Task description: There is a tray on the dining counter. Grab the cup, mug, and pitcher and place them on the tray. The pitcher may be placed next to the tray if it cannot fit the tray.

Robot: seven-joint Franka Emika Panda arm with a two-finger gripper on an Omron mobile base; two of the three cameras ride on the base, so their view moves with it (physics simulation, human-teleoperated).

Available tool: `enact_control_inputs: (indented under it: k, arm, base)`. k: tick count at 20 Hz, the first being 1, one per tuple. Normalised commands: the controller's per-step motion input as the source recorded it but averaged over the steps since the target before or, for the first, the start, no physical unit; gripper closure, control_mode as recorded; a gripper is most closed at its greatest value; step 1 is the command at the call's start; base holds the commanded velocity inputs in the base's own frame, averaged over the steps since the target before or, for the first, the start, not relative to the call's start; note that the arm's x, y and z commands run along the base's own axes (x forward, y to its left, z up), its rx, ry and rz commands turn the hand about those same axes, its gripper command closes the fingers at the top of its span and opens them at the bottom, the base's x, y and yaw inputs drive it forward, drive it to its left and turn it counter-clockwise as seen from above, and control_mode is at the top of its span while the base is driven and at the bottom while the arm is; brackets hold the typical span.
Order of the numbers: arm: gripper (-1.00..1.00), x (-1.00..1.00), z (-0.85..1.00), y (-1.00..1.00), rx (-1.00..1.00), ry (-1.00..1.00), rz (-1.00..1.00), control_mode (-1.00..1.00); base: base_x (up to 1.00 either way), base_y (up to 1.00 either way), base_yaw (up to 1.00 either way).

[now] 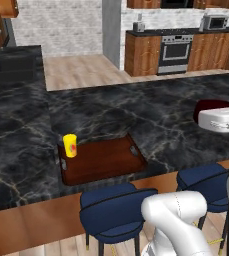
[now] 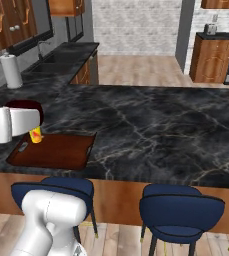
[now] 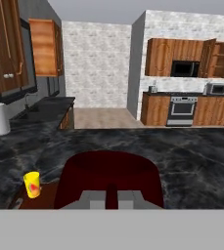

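The gripper (image 3: pixel 112 195) is clamped on the pitcher (image 3: pixel 108 178) — held above the dining counter (image 1: pixel 136 115), right of the tray (image 1: pixel 103 160). The cup (image 1: pixel 70 145) (yellow, upright) stands on the tray's far-left corner.

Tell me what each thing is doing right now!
cup: upright, standing in a corner of the tray.
tray: flat on the dining counter, holds just the cup.
pitcher: held up in the pincer, not on the tray.
pincer: shut on the pitcher.
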Motion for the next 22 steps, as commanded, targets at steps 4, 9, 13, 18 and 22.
enact_control_inputs:
  k: [4,9,13,18,22]
  arm:
    - [1.0,0.0,0.0,0.0,0.0,0.0,0.0,-1.0]
    - [1.0,0.07,-0.06,0.0,0.0,0.0,0.02,-1.0]
    - [1.0,0.46,-0.22,0.0,0.0,0.0,0.19,-1.0]
    - [1.0,0.56,-0.34,0.01,0.0,0.0,0.33,-1.0]
    - [1.0,0.48,-0.47,0.11,0.0,0.0,0.41,-1.0]
  base:
    - [0.01,0.01,0.0]
    - [0.0,0.0,0.0]
    - [0.0,0.0,0.0]
    - [0.0,0.0,0.0]
    - [0.0,0.0,0.0]
